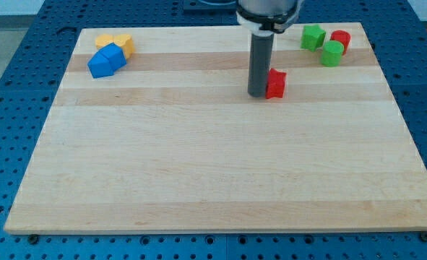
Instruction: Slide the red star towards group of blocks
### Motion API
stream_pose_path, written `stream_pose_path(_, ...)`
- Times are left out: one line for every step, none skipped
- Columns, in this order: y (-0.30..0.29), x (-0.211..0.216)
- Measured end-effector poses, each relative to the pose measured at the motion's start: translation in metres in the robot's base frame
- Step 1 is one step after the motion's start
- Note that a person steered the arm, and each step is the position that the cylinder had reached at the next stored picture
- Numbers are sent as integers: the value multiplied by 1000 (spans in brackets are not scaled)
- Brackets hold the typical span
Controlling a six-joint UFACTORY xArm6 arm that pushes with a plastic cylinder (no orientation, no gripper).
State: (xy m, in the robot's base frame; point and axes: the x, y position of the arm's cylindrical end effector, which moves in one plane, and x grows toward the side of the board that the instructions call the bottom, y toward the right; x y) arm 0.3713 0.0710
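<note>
The red star [276, 84] lies on the wooden board [213, 166] right of centre near the view's top. My tip [257, 94] is at the bottom of the dark rod and touches the star's left side. At the view's top right is a group of a green star-like block [313, 36], a red cylinder [341, 40] and a green cylinder [332, 53]. At the top left is another group: two yellow blocks [114, 42] and two blue blocks [106, 61] packed together.
The board is surrounded by a blue perforated table [11, 87]. The arm's body [267, 11] hangs over the board's top edge above the rod.
</note>
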Motion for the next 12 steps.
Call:
stream_pose_path(25, -26)
stream_pose_path(31, -27)
stream_pose_path(32, -29)
stream_pose_path(-3, -10)
stream_pose_path(-13, 4)
stream_pose_path(-3, 14)
stream_pose_path(18, 22)
stream_pose_path(21, 5)
stream_pose_path(33, -32)
stream_pose_path(49, -55)
stream_pose_path(56, -64)
stream_pose_path(26, -64)
